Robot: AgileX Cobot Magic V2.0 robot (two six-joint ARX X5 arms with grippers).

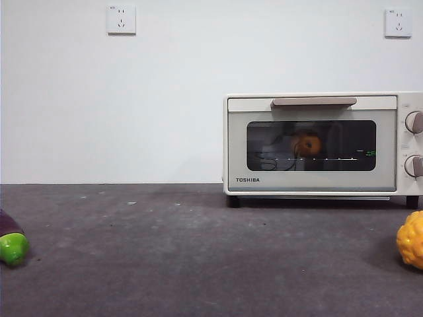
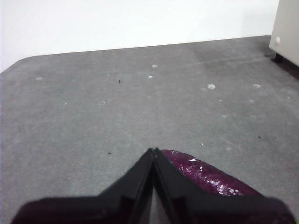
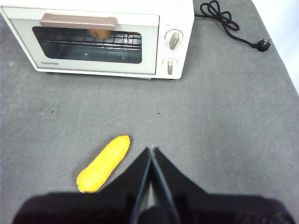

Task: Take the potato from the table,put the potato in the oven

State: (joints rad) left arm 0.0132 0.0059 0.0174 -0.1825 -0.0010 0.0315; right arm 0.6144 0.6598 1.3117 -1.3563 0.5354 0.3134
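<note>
The cream-white oven (image 1: 317, 144) stands at the back right of the dark grey table (image 1: 165, 251) with its glass door closed. Through the glass the orange-brown potato (image 1: 306, 144) rests on the wire rack; the right wrist view shows the oven (image 3: 98, 39) with a bit of the potato (image 3: 98, 33) just under the beige handle. My right gripper (image 3: 152, 150) is shut and empty, well back from the oven above the table. My left gripper (image 2: 153, 150) is shut and empty too, beside the eggplant (image 2: 208, 177).
The purple-and-green eggplant (image 1: 10, 241) lies at the left edge of the front view. A bumpy yellow-orange object (image 1: 411, 239) sits at the right edge, seen elongated as (image 3: 103, 163) near my right gripper. A black power cord (image 3: 229, 21) lies to the right of the oven.
</note>
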